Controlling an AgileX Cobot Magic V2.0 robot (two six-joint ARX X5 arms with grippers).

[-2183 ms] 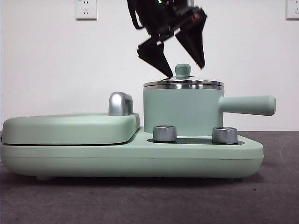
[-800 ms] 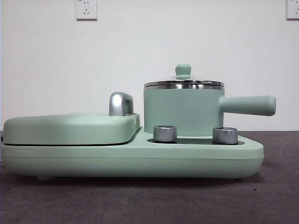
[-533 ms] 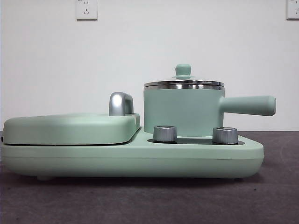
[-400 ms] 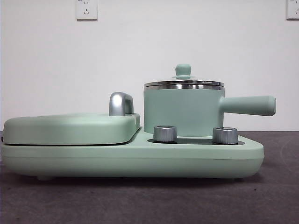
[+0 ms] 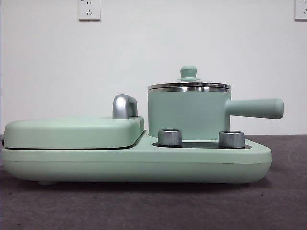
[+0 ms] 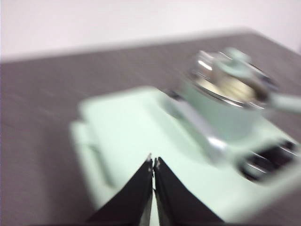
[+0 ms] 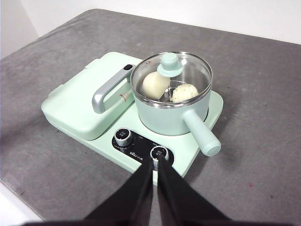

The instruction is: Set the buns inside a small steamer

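The small steamer (image 5: 188,114) (image 7: 171,110) (image 6: 225,110), a mint-green pot with a steel rim and side handle, stands on the right half of the cooker base with its glass lid (image 7: 171,77) on. Through the lid in the right wrist view I see both buns inside: the smooth one (image 7: 155,84) and the pleated one (image 7: 185,92). My left gripper (image 6: 153,162) is shut and empty, drawn back from the cooker, well above the table; that view is blurred. My right gripper (image 7: 154,162) is shut and empty, held well above the table in front of the cooker. Neither gripper shows in the front view.
The mint-green cooker base (image 5: 144,160) carries the closed griddle lid (image 5: 72,132) with a steel handle (image 5: 123,106) on the left and two steel knobs (image 5: 170,137) in front of the pot. Grey tabletop (image 7: 254,179) lies all around; its near edge (image 7: 14,197) shows at one corner.
The open gripper that hung over the lid knob 2.5 s ago has left the front view. Since then the pot and cooker stand unmoved.
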